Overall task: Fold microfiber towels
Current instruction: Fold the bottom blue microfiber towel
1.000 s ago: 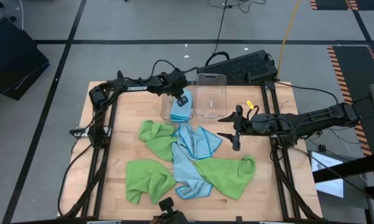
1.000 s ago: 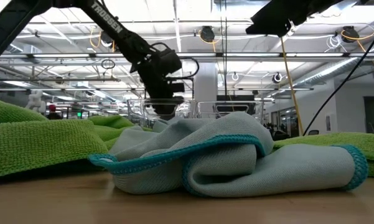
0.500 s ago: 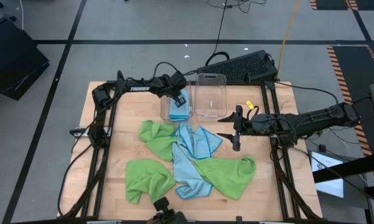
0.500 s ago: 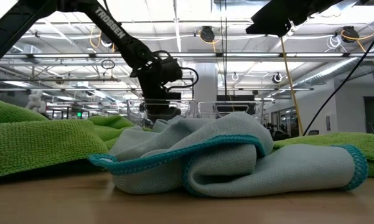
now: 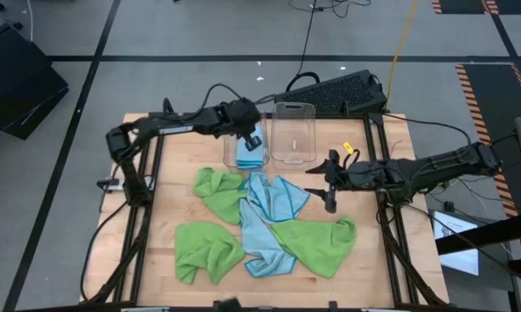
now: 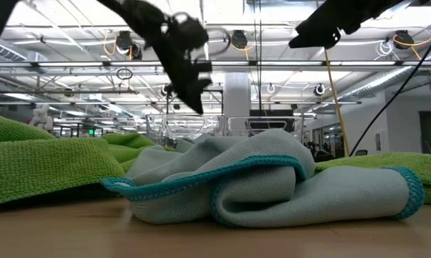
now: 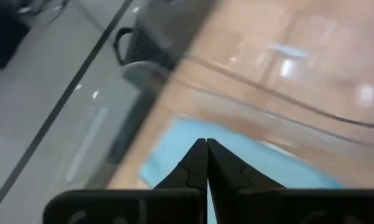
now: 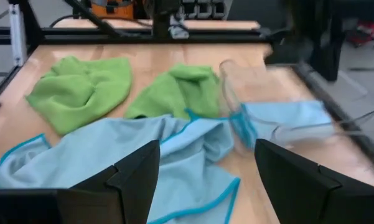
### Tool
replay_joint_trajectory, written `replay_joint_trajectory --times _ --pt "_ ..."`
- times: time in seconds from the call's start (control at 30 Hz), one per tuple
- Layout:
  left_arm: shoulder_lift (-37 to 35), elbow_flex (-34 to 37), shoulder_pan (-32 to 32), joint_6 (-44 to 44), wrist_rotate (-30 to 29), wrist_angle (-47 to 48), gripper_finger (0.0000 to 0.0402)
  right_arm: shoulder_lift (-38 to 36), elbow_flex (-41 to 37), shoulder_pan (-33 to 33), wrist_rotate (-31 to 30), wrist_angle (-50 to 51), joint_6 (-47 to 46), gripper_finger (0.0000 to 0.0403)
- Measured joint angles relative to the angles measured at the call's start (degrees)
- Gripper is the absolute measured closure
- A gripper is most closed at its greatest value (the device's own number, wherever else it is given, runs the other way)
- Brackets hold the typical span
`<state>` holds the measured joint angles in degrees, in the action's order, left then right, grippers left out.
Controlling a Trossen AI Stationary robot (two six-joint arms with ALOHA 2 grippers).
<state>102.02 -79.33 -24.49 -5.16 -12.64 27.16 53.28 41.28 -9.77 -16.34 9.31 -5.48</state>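
A folded light blue microfiber towel (image 5: 252, 157) lies inside the left clear bin (image 5: 231, 154). My left gripper (image 5: 253, 137) hangs shut and empty above it; the left wrist view looks past the shut fingertips (image 7: 206, 163) down onto that towel (image 7: 174, 146). Loose towels lie crumpled on the table: green ones (image 5: 218, 189) (image 5: 206, 250) (image 5: 316, 243) and light blue ones (image 5: 276, 196) (image 5: 262, 249). My right gripper (image 5: 328, 184) stands open above the table at the right of the pile, and its wrist view (image 8: 205, 186) faces the towels.
A second clear bin (image 5: 294, 132) stands to the right of the first and holds no towel. A small yellow object (image 5: 348, 146) lies near the right arm. A dark keyboard-like panel (image 5: 334, 93) sits beyond the table's far edge. Bare wood shows at the table's left side (image 5: 169, 186).
My left gripper has risen up out of the left bin, staying shut. The folded blue towel has stayed in the bin. The right arm has kept still.
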Motion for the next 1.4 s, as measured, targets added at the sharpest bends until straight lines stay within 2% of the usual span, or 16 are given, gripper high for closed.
replay_joint_trajectory --times 0.2,0.43,0.5,0.63,0.73,0.83,1.0,1.13,1.23,1.4 --pt "-6.6 0.5 12.6 2.5 0.0 4.3 0.0393 0.0 0.0 -4.1 0.0 1.3 -3.0 0.0149" --pt "-7.1 1.7 29.5 10.6 -1.1 4.8 0.0369 0.2 -0.3 -8.2 -0.2 1.2 -4.5 0.0149" --pt "-6.8 1.6 34.6 13.4 -3.1 4.4 0.0357 0.2 -1.6 -8.9 -0.2 -0.7 -4.9 0.0149" --pt "-5.5 1.6 45.0 17.9 -10.5 3.5 0.0324 0.2 -6.4 -9.5 -0.2 -9.3 -5.9 0.0149" --pt "-4.1 1.6 51.8 21.7 -15.3 2.0 0.0290 0.2 -10.2 -9.5 -0.2 -16.6 -7.5 0.0149" --pt "-1.6 1.6 57.4 25.3 -17.5 0.6 0.0250 0.2 -13.5 -9.8 -0.2 -22.2 -10.2 0.0149" --pt "4.8 1.6 63.6 28.2 -18.9 -2.6 0.0185 0.3 -16.9 -12.7 -0.4 -27.9 -13.5 0.0149" --pt "8.8 0.9 66.7 31.3 -19.6 -4.0 0.0148 0.6 -17.4 -16.6 -4.2 -28.1 -16.1 0.0149" --pt "10.4 0.2 68.4 35.2 -19.8 -4.8 0.0135 1.2 -17.4 -19.8 -7.3 -28.4 -17.7 0.0149" --pt "12.3 0.3 71.1 37.9 -19.9 -5.5 0.0138 3.9 -17.3 -23.7 -13.9 -30.0 -20.0 0.0149"
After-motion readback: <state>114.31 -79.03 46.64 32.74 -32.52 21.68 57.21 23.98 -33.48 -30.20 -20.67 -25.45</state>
